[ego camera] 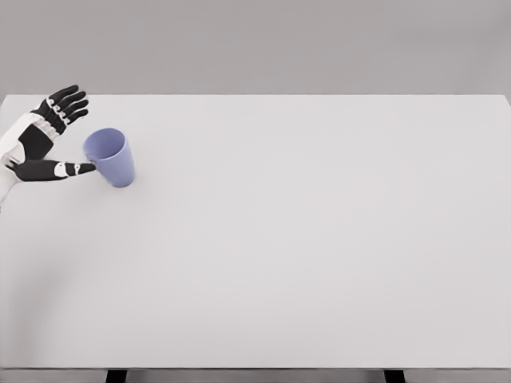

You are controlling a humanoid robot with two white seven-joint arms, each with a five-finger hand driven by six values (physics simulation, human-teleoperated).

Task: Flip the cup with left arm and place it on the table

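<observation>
Blue cup [110, 157] upright on white desk [303, 239].
You see the left hand [40, 144] spread open, thumb touching the cup rim.

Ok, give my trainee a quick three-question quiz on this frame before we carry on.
1. True or false: the left hand has its fingers closed around the cup.
2. Which way does the cup's opening face? A) flat down on the table B) up and toward the left hand C) toward the right edge
3. Fill in: the right hand is ____ in this picture.

Key: 1 false, the fingers are spread, with the thumb reaching to the cup's rim. 2 B. 3 not visible.
</observation>
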